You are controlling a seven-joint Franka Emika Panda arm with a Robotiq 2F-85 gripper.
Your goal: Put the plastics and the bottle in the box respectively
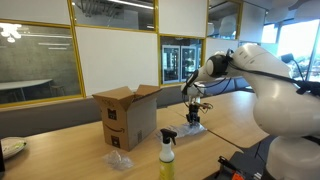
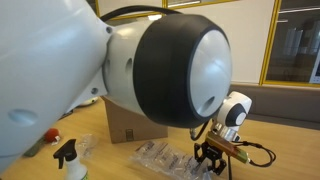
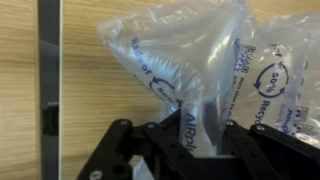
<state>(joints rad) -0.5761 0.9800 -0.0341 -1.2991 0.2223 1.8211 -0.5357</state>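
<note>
Fingers point(image 3: 163, 140) of the gripper point(image 3: 205, 142) are pinching the raised fold of a plastic point(image 3: 190, 70) near the table point(image 1: 70, 135) edge, readying it for the box point(image 1: 128, 115).

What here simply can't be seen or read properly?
- Inside of the box: its own walls and flaps hide it in both exterior views.
- Whatever lies behind the robot arm: it fills most of an exterior view.
- Print on the air pillow: blurred in the wrist view, cut off at the right edge.
- Lower part of the spray bottle: cut off by the bottom edge in both exterior views.
</note>
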